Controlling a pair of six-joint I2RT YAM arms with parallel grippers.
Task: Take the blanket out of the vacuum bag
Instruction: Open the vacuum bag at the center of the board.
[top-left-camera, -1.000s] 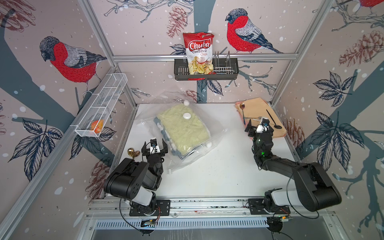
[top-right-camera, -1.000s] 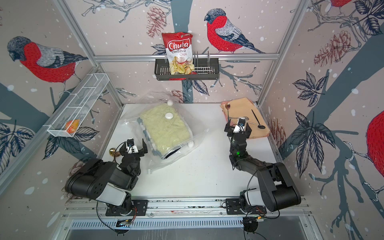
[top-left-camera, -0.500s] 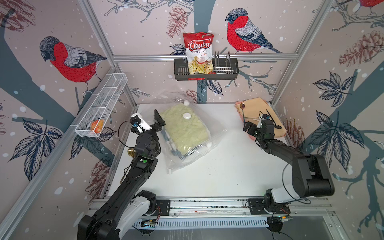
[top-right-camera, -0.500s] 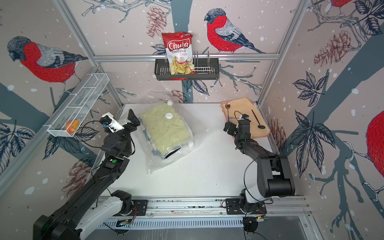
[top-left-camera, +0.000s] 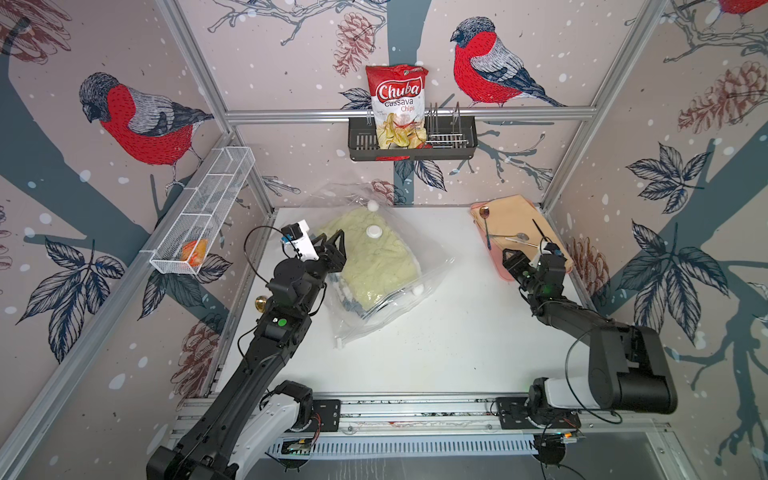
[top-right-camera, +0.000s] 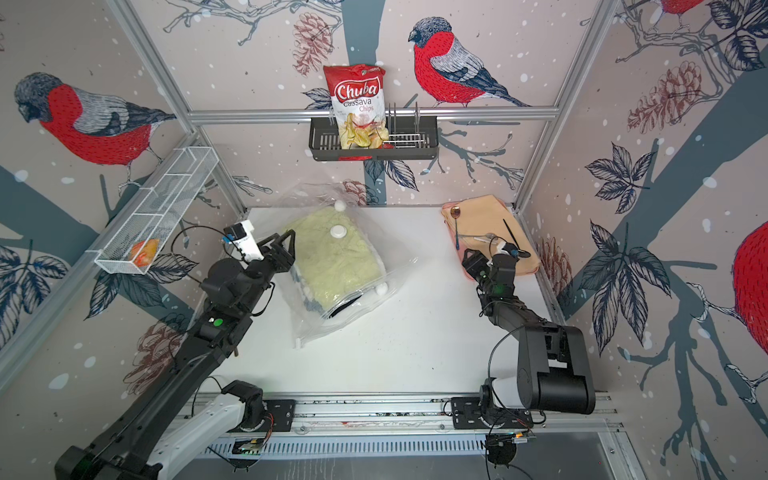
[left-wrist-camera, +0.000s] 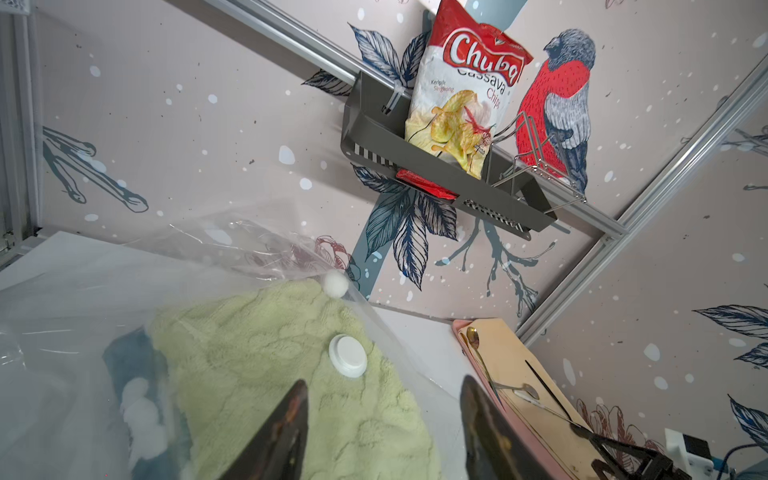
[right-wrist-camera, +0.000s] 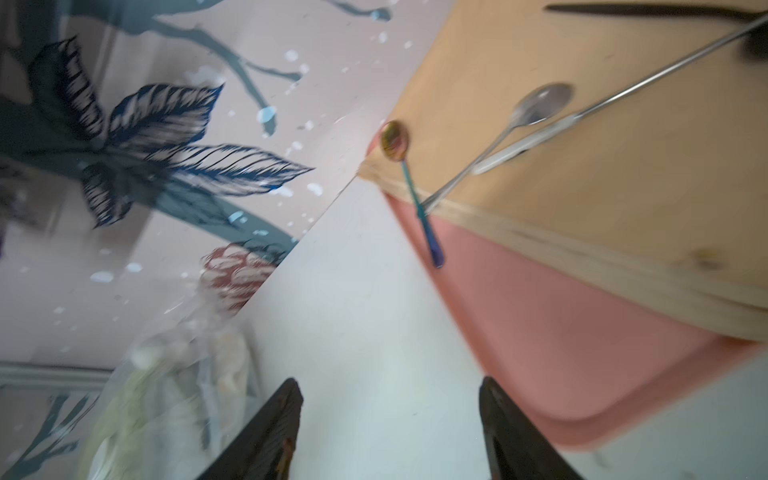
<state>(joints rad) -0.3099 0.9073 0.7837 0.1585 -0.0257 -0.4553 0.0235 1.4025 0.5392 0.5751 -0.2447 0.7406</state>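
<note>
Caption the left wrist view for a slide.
Open left gripper aimed at the green blanket inside the vacuum bag.

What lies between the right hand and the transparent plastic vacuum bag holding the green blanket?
Only bare white tabletop, from the pink tray's rim beside the right hand to the vacuum bag, as both top views show.

You get bright, even light, with faint shadows on the white surface (top-left-camera: 436, 332). Your right wrist view is blurred, worst around the vacuum bag (right-wrist-camera: 145, 395); the left wrist view is sharp.
</note>
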